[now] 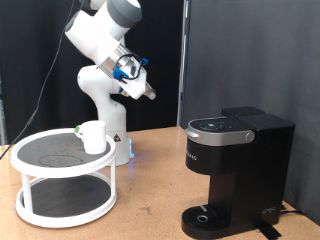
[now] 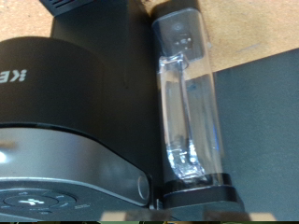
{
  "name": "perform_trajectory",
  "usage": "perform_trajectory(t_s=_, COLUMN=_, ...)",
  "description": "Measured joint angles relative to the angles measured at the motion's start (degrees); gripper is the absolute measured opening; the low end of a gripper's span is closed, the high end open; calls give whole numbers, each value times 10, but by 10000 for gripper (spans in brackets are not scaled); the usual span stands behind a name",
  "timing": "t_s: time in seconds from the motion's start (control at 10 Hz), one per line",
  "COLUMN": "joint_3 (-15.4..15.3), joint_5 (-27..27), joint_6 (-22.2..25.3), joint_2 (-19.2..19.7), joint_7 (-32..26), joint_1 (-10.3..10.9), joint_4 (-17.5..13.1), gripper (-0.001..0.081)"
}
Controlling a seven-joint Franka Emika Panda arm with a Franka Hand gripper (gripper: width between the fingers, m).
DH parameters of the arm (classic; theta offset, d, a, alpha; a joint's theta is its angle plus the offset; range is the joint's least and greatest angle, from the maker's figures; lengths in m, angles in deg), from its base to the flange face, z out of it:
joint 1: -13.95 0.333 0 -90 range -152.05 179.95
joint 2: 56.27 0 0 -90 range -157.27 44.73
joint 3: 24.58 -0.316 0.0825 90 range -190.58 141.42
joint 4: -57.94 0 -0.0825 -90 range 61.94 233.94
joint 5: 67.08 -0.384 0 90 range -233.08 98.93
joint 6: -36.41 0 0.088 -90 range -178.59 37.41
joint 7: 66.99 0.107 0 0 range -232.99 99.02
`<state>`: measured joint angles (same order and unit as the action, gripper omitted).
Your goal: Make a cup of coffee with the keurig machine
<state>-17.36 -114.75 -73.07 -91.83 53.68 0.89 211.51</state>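
While the arm hangs high at the exterior view's top, nothing is in contact yet. Table [image 1: 150, 175] is wood; keurig machine [image 1: 236, 175] sits at the exterior view's right, lid down, drip base bare with no mug under the spout. A white two-tier round rack [image 1: 64, 180] stands at the exterior view's left, and the cup [image 1: 93, 137] sits on its upper tier near the rim on the machine's side, upright. Gripper [image 1: 147, 94] is up in the air between rack and machine, well apart from both, pointing down toward the machine. Jaws: can't tell, too small in the exterior view and not clear in the wrist view; nothing seen held. Wrist view looks onto the machine's top and its clear water tank [image 2: 187, 103].

Risks, as judgement: brewing with no cup on the base would spill onto the table. Cup sits close to the rack edge, so an off-centre approach could knock it off. A descent over the machine could clip the lid or tank.
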Motion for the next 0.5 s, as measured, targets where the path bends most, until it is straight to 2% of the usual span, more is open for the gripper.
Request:
perform_trajectory(t_s=0.3, joint_3=43, joint_5=12, joint_6=21, joint_2=-31, joint_7=-8, joint_1=-32, joint_4=12, gripper=0)
perform_trajectory(t_s=0.4, joint_3=60, joint_5=33, joint_6=40, joint_2=-38, joint_7=-12, joint_1=-44, joint_4=12, gripper=0)
perform_trajectory(t_s=0.5, joint_3=78, joint_5=75, joint_6=84, joint_2=-40, joint_7=-13, joint_1=-56, joint_4=6, gripper=0)
